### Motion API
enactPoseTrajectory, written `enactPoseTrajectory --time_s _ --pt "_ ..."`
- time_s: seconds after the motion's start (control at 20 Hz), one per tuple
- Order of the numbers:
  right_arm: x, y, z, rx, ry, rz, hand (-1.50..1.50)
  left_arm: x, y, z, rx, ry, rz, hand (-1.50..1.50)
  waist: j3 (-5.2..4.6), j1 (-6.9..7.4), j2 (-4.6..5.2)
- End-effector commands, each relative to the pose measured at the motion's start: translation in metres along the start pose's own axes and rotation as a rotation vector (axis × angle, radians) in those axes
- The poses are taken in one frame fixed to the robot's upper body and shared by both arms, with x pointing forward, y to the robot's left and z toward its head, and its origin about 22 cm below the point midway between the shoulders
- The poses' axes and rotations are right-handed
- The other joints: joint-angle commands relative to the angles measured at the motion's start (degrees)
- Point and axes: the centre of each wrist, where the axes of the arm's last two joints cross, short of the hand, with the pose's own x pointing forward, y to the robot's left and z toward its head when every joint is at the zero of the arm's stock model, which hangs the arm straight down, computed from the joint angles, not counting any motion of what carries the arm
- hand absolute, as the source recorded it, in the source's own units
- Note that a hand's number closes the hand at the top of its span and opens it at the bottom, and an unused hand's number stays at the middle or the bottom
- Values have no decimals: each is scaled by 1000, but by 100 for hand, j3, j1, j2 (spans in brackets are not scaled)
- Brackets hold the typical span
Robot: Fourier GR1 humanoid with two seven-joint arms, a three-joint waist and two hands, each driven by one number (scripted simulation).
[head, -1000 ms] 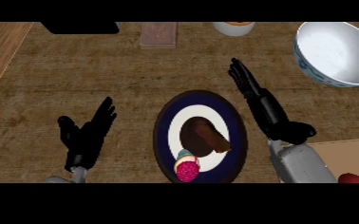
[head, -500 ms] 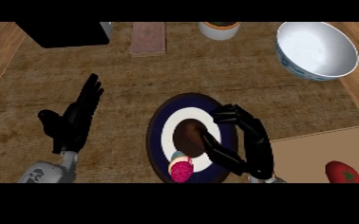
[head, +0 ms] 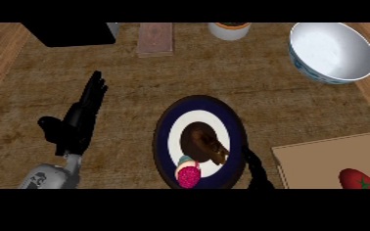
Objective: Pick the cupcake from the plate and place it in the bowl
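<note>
Brown wooden counter (head: 130,88); left hand (head: 78,122) open-fingered at the left; right hand's (head: 254,169) fingers unclear.

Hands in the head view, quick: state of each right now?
Left hand: open, fingers straight, resting over the counter, holding nothing.
Right hand: only a sliver shows beside the plate; open or shut cannot be told.

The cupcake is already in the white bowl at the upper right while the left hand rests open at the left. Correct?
Not quite. The head view shows the cupcake still on the dark-rimmed plate; the white bowl at the upper right holds nothing. The left hand does rest open at the left.
</note>
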Motion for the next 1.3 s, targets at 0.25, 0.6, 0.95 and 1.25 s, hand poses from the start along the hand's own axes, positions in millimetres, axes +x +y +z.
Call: enactPoseTrajectory --time_s 0.25,0.6,0.95,1.25 --pt "59 -11 79 -95 -9 256 -150 9 -2 -2 -15 -30 -8 0 -39 31 32" --pt "72 -3 108 -35 179 318 -150 4 -4 -7 -36 -55 -26 0 -59 252 97" --pt "54 5 122 40 324 386 -150 13 -26 -2 -64 -34 -8 0 -57 330 103" --pt "24 -2 116 63 347 348 -150 7 -30 4 -39 -35 0 0 -58 351 100"
